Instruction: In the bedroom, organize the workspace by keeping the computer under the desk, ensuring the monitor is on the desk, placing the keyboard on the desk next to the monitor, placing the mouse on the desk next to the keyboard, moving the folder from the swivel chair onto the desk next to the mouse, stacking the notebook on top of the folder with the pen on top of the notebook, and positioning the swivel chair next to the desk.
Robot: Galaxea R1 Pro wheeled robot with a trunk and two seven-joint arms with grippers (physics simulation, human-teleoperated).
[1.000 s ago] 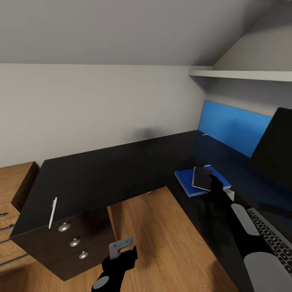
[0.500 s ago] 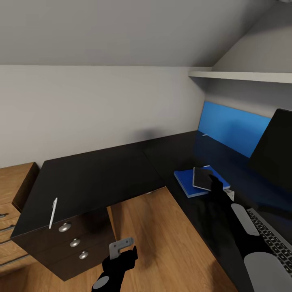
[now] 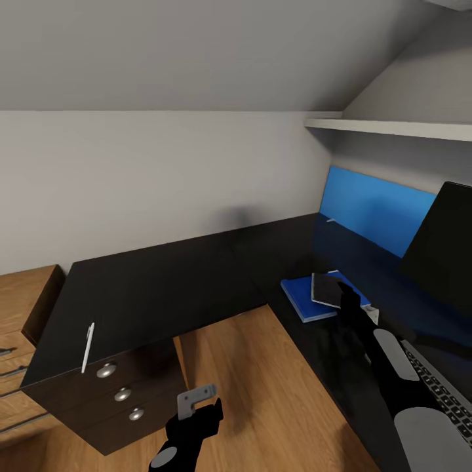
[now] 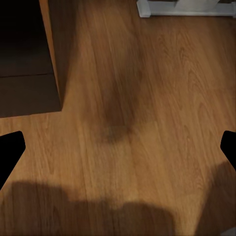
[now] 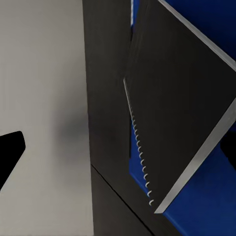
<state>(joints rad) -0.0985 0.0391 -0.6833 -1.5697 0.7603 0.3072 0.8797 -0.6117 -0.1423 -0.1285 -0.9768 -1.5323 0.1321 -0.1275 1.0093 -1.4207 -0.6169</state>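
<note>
The blue folder [image 3: 303, 300] lies on the black desk [image 3: 164, 288] with the dark notebook [image 3: 326, 289] on top of it. My right gripper [image 3: 345, 295] hovers at the notebook's near edge. In the right wrist view this gripper [image 5: 120, 147] is open, and the notebook [image 5: 182, 108] with its spiral edge rests on the folder [image 5: 206, 206] ahead. The white pen [image 3: 86, 347] lies on the desk's far left end, near the front edge. The monitor [image 3: 442, 252] and the keyboard [image 3: 440, 388] are at the right. My left gripper [image 3: 196, 408] hangs open over the floor [image 4: 128, 98].
A dark drawer unit [image 3: 121, 393] with three round knobs stands under the desk's left end. A light wooden drawer chest [image 3: 19, 308] stands further left. The blue back panel [image 3: 373, 206] and a white shelf [image 3: 393, 126] are behind the desk at the right.
The whole picture has shifted slightly downward, so the camera moved. Both arms, the notebook, the folder and the pen keep their places.
</note>
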